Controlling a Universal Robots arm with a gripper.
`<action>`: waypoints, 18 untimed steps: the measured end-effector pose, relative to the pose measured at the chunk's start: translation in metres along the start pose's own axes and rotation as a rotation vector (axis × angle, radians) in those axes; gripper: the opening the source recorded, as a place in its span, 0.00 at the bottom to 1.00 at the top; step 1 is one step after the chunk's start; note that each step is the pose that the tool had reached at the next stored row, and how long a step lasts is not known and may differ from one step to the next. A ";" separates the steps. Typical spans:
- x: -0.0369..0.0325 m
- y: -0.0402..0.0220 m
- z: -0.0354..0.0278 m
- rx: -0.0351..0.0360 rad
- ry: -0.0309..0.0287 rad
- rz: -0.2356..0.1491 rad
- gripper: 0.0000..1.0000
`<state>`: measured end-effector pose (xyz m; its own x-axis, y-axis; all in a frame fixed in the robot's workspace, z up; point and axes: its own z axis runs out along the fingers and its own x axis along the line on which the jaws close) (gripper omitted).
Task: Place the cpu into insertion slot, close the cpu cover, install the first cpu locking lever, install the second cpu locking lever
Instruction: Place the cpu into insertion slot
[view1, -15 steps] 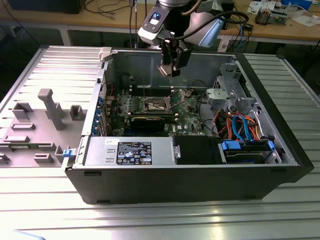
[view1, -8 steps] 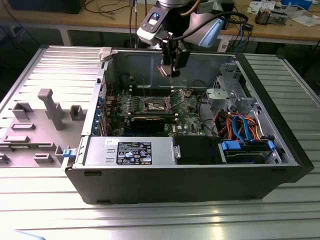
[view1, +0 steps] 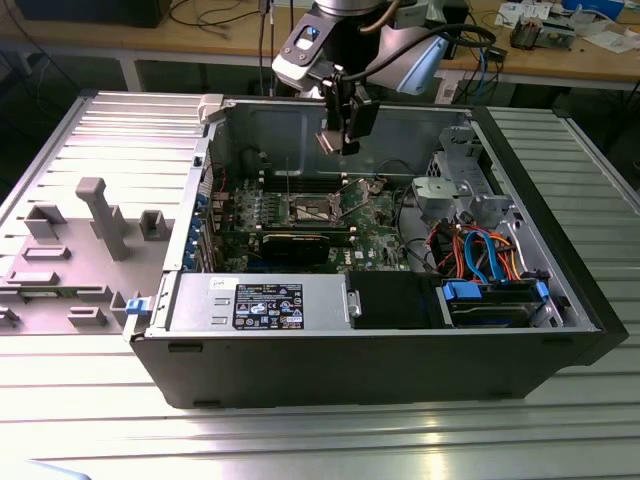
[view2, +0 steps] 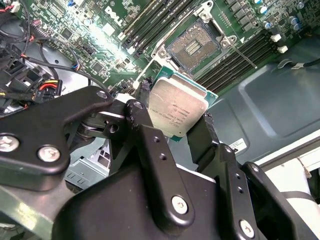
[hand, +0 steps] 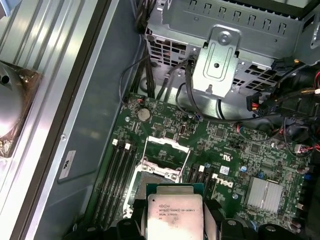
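The gripper (view2: 174, 120) clamps the cpu (view2: 180, 100) by two edges, above the slot (view2: 195, 47) mid-board; cover (hand: 167, 143) raised. It likely goes best with corners squared to the socket and the chip kept flat; tilt risks bent pins.

Computer case (view1: 380, 350): lies open on the table (view1: 320, 440).
Motherboard (view1: 385, 225): flat on the case floor.
Insertion slot (view1: 318, 208): in the motherboard, with memory slots (view2: 150, 20) along two of its sides.
cpu (view2: 177, 112): clamped in the gripper (view2: 175, 120), above the board and apart from the slot.
Expansion card (view1: 300, 243): between the slot and the power supply (view1: 255, 300).
Drive cage (view1: 455, 190): on the exterior view's right of the slot.
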<state>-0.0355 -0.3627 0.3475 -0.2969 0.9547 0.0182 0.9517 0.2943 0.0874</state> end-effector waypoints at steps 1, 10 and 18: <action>0.0000 0.0000 0.0000 0.0001 -0.0003 0.002 0.55; 0.0000 0.0000 0.0003 0.0000 -0.0006 0.006 0.55; 0.0000 0.0000 0.0005 -0.0002 -0.0012 0.013 0.55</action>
<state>-0.0355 -0.3627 0.3470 -0.2840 0.9587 0.0182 0.9556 0.2814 0.0874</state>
